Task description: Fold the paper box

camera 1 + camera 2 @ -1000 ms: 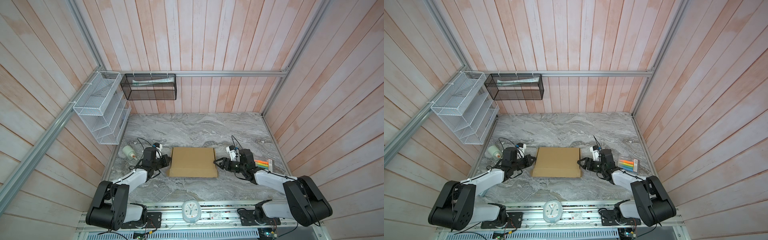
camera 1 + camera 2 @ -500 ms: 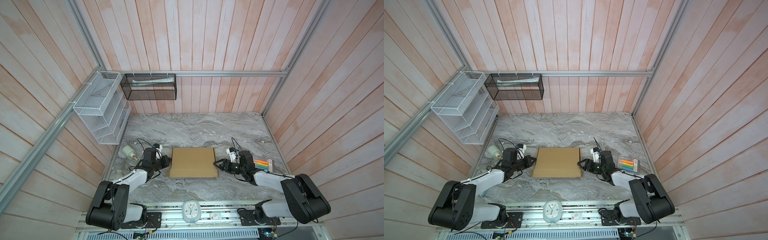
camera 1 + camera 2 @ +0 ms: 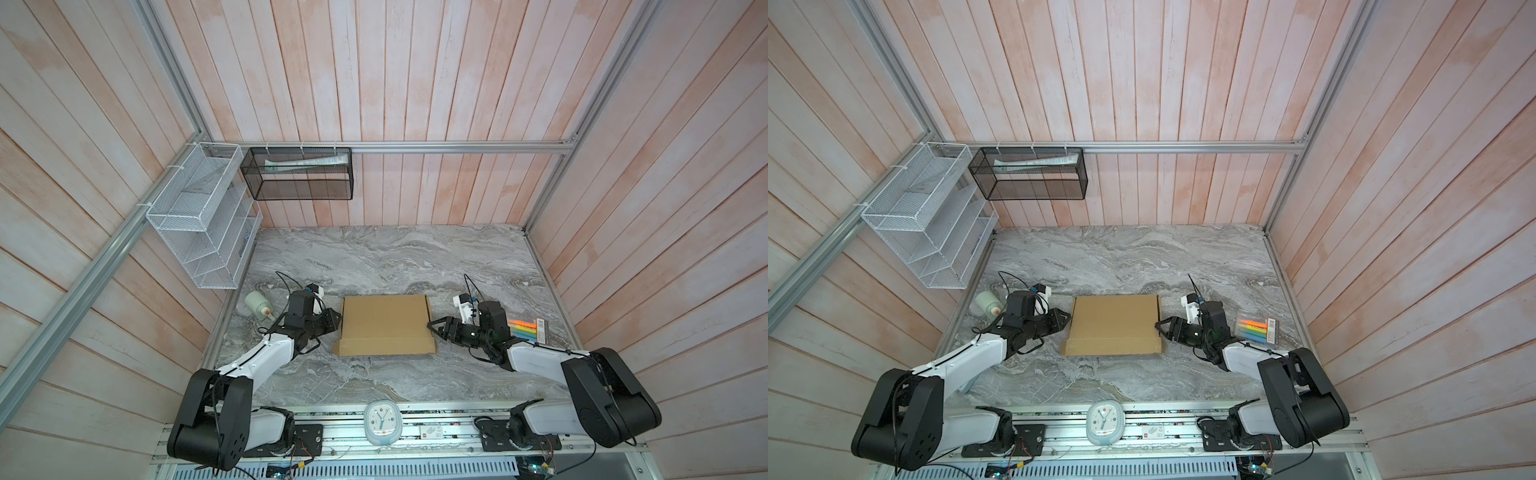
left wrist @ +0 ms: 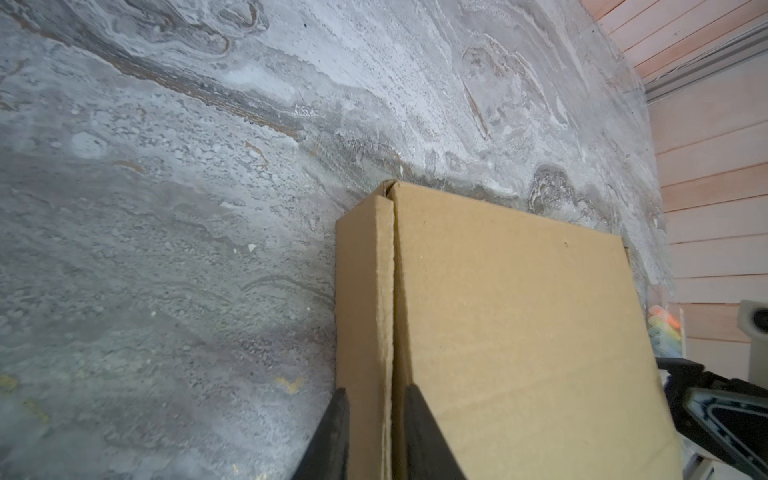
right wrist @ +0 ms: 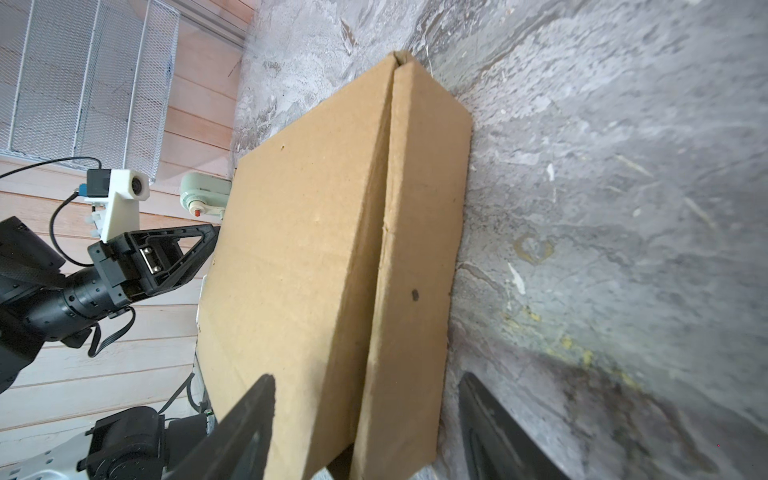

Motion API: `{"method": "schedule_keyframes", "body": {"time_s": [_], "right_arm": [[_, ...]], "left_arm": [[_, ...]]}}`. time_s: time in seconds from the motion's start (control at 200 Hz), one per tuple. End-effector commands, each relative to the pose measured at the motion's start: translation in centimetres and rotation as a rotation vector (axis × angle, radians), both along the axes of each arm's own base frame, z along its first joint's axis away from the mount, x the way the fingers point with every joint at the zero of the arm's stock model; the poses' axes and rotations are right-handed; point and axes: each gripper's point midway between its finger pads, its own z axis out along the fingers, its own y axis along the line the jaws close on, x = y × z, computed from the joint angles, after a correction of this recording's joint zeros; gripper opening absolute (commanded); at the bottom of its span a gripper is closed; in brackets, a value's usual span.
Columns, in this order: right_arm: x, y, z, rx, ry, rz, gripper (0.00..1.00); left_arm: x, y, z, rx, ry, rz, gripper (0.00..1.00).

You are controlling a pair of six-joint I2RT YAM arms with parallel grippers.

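The paper box [image 3: 384,324] lies closed and flat mid-surface [image 3: 374,257], between both arms, and it flares outward at the near left (seam apparently not fully seated). The left jaws stand slightly parted at its left wall, holding nothing. The right jaws gape wide beside its right wall, empty.

Risk: unclamped, the lid may spring, or a one-sided push may slide the light box.

Against a second ago, the left jaws, then shut, are parted; the box lies unmoved.
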Motion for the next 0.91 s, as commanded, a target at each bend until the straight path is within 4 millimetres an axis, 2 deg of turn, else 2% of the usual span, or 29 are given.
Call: {"method": "schedule_keyframes", "body": {"time_s": [0.0,0.455,0.605,0.9], "right_arm": [[0.2,-0.2,-0.2,-0.010,-0.026,-0.003,0.70],[0.0,0.0,-0.1,-0.002,-0.052,0.018,0.66],[0.0,0.1,-0.2,-0.003,-0.052,0.026,0.65],[-0.1,0.1,-0.3,-0.002,-0.053,0.031,0.65]], "left_arm": [[0.0,0.1,0.1,0.071,0.008,0.002,0.27],[-0.9,0.6,0.9,0.151,0.014,0.029,0.23],[-0.9,0.1,1.3,0.129,0.010,0.009,0.23],[-1.1,-1.1,0.7,0.122,0.031,-0.030,0.22]]}}
